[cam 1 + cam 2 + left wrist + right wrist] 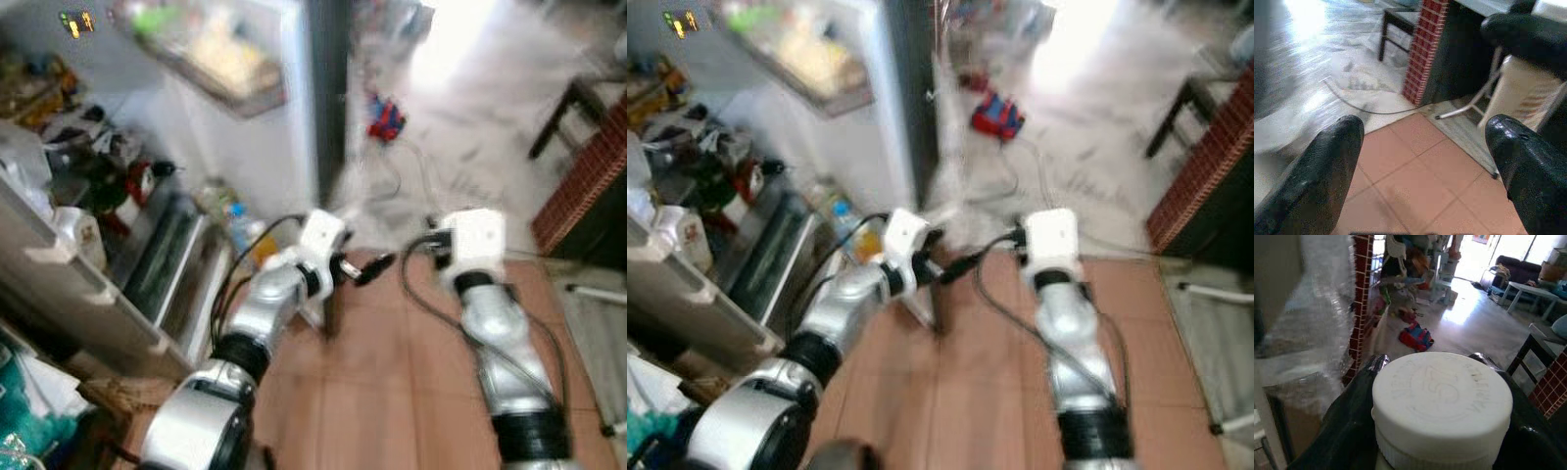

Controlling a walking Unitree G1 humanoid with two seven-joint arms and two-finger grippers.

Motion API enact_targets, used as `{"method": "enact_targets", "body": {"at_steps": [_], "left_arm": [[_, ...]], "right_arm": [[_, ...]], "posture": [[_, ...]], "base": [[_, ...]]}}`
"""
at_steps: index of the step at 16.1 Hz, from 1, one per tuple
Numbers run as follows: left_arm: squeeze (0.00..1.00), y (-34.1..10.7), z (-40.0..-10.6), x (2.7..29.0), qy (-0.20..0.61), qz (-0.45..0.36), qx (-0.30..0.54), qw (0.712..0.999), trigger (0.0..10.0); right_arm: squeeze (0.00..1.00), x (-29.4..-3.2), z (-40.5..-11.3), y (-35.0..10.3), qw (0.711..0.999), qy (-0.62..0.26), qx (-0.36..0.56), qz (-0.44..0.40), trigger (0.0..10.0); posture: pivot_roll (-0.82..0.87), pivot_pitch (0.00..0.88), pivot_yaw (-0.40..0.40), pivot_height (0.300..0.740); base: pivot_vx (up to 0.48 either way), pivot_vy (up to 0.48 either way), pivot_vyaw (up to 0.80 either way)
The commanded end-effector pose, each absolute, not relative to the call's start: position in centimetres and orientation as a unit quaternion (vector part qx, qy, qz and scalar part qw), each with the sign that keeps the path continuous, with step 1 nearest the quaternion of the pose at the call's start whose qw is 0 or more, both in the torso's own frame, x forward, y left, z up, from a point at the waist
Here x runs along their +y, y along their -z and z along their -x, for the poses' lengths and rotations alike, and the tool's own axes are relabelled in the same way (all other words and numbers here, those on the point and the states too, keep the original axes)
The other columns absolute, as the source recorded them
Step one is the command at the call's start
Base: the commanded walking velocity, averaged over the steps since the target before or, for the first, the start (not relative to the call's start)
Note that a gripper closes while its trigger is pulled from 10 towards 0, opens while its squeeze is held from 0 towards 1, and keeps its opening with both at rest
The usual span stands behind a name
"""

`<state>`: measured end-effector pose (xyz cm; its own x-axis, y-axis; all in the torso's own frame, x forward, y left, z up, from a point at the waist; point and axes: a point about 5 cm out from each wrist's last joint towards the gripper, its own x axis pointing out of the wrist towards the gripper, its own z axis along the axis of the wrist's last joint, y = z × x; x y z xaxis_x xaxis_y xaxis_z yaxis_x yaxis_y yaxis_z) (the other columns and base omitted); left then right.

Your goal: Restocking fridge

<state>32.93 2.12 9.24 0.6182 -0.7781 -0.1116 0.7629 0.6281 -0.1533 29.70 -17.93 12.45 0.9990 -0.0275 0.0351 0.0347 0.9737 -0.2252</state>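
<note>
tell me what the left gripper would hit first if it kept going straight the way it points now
Probably the tiled floor. The left gripper is open and empty, angled down at bare terracotta tiles. Beyond them stand a brick pillar and a white metal frame, though depth is hard to judge.

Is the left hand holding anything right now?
No: in the left wrist view the left hand has its two black fingers spread apart with only terracotta floor tiles between them.

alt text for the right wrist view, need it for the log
A white ribbed screw cap with embossed lettering sits close to the camera, clamped between the right gripper's two black fingers. Beyond it, a red and blue toy lies on a shiny floor in a bright room.
</note>
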Motion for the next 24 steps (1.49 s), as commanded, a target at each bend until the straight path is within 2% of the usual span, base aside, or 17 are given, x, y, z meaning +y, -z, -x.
{"method": "enact_targets", "body": {"at_steps": [1,4,7,11,15,20,24], "left_arm": [[0.00,-9.4,-33.5,3.0,0.411,0.034,0.080,0.907,10.0],[0.00,-10.0,-34.7,5.4,0.335,0.010,0.056,0.940,10.0],[0.00,-9.9,-35.2,11.7,0.226,0.004,0.038,0.973,10.0],[0.00,-9.8,-34.1,17.9,0.134,0.009,0.019,0.991,10.0],[0.00,-9.4,-32.6,20.0,0.073,0.017,0.015,0.997,10.0],[0.00,-8.4,-31.1,20.0,0.056,0.022,0.029,0.998,10.0],[0.00,-8.6,-31.2,19.7,0.055,0.022,0.033,0.998,10.0]], "right_arm": [[0.00,-16.6,-30.1,-13.9,0.993,0.000,-0.049,0.107,10.0],[0.00,-16.1,-30.0,-13.7,0.994,-0.006,-0.050,0.097,10.0],[0.00,-15.8,-30.1,-13.7,0.994,-0.018,-0.050,0.091,10.0],[0.00,-14.8,-30.2,-13.9,0.993,-0.060,-0.059,0.080,10.0],[0.00,-13.5,-30.4,-14.1,0.991,-0.114,-0.060,0.049,10.0],[0.00,-12.8,-30.4,-13.8,0.988,-0.138,-0.053,0.039,10.0],[0.00,-12.5,-30.6,-13.8,0.987,-0.151,-0.053,0.023,10.0]], "posture": [[-0.04,0.025,0.011,0.740],[-0.03,0.025,0.010,0.740],[-0.02,0.028,0.014,0.740],[0.00,0.020,0.004,0.740],[0.00,0.021,0.002,0.740],[0.01,0.017,0.003,0.740],[0.02,0.008,0.003,0.740]], "base": [[0.322,0.000,0.00],[0.000,0.000,0.00],[0.000,0.000,0.00],[0.068,0.000,0.48],[0.344,0.000,0.71],[0.355,0.000,0.64],[0.356,0.000,0.00]]}}
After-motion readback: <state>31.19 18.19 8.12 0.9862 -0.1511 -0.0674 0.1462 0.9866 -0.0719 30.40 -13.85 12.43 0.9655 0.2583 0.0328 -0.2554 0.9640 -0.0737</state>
